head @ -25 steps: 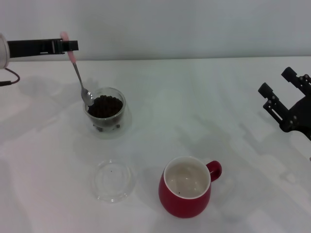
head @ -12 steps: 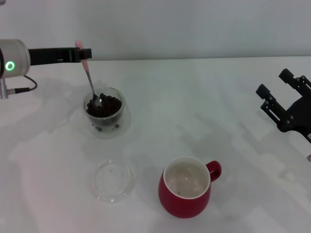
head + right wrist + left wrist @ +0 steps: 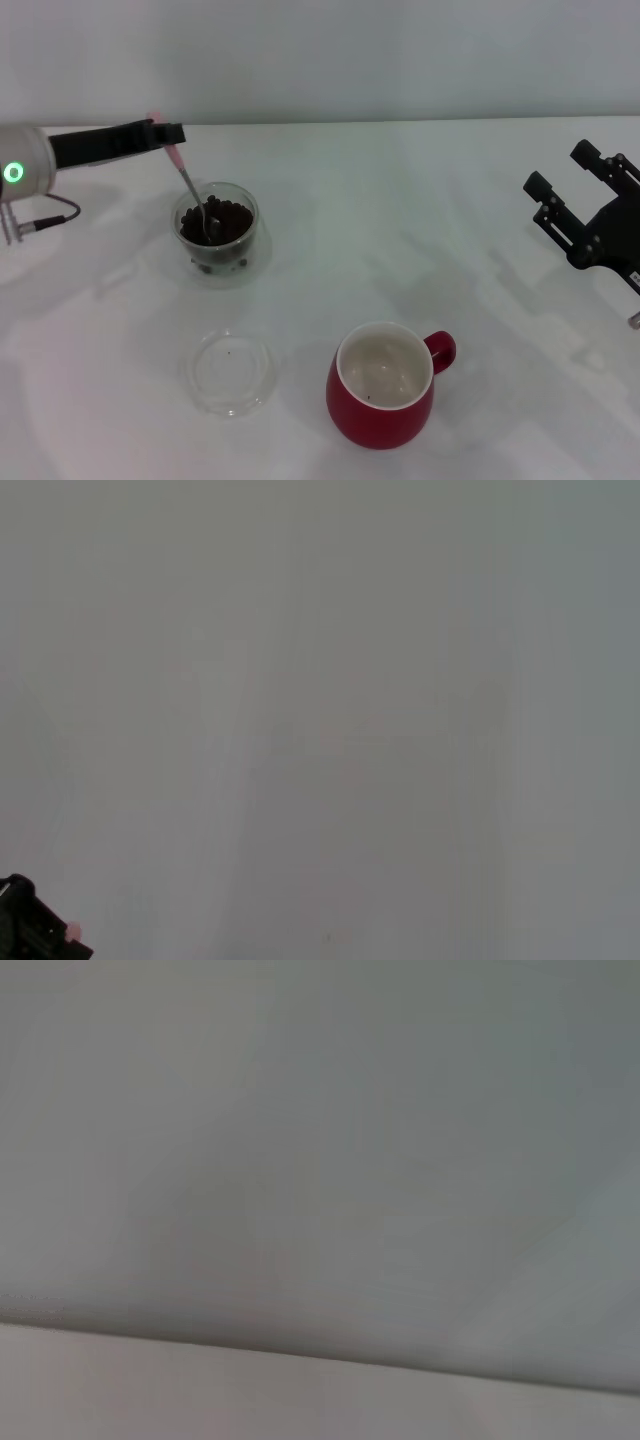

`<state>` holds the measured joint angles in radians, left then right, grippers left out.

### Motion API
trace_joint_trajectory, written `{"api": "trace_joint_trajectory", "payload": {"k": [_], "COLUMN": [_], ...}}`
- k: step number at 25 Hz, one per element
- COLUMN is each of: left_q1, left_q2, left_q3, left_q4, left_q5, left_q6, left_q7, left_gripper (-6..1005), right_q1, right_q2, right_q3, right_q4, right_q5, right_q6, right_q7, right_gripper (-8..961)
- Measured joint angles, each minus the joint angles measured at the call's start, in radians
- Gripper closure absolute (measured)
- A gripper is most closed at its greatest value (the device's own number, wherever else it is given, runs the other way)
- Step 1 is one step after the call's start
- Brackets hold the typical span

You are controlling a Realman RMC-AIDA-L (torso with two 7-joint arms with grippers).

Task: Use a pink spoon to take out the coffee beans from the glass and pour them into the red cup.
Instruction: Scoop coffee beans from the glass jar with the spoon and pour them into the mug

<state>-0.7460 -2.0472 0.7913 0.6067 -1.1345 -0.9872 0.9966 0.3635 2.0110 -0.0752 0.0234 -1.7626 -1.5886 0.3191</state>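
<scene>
While the left gripper (image 3: pixel 168 135) pinches its pale handle, the pink spoon (image 3: pixel 192 190) dips its shiny bowl into dark coffee beans (image 3: pixel 222 222).

A glossy red ceramic cup (image 3: pixel 381 390) with a smooth cream inside sits on a matt white worktop (image 3: pixel 400 220). The clear, shiny glass (image 3: pixel 219 232) holds dark, dull coffee beans (image 3: pixel 225 222). The pink spoon (image 3: pixel 192 191) has a polished metal neck and pale pink handle. A shallow clear glass dish (image 3: pixel 231 372) looks smooth. The right gripper (image 3: pixel 575 200) is matt black.
</scene>
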Motion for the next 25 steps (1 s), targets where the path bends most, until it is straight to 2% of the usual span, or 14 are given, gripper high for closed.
{"api": "trace_joint_trajectory", "payload": {"k": [5,7,10,11,25], "left_q1": [0.026,0.067,0.076,0.094,0.144], "left_q2": [0.003,0.007,0.008,0.015,0.021], "left_q3": [0.000,0.000,0.000,0.000,0.000], "left_q4": [-0.016,-0.050,-0.065,-0.098,-0.216], "left_q5": [-0.049,-0.133,-0.162,-0.221,-0.401], "left_q6": [-0.007,-0.015,-0.017,-0.029,-0.063], "left_q7": [-0.006,-0.009,-0.009,-0.010,-0.028], "left_gripper": [870,870,870,870,870], "right_q1": [0.005,0.006,0.009,0.009,0.009], "right_q2": [0.000,0.000,0.000,0.000,0.000], "right_q3": [0.000,0.000,0.000,0.000,0.000], "right_q4": [0.000,0.000,0.001,0.001,-0.001], "right_q5": [0.000,0.000,0.000,0.000,0.000], "right_q6": [0.010,0.012,0.016,0.018,0.035], "right_q7": [0.000,0.000,0.000,0.000,0.001], "right_gripper": [293,293,293,293,293]}}
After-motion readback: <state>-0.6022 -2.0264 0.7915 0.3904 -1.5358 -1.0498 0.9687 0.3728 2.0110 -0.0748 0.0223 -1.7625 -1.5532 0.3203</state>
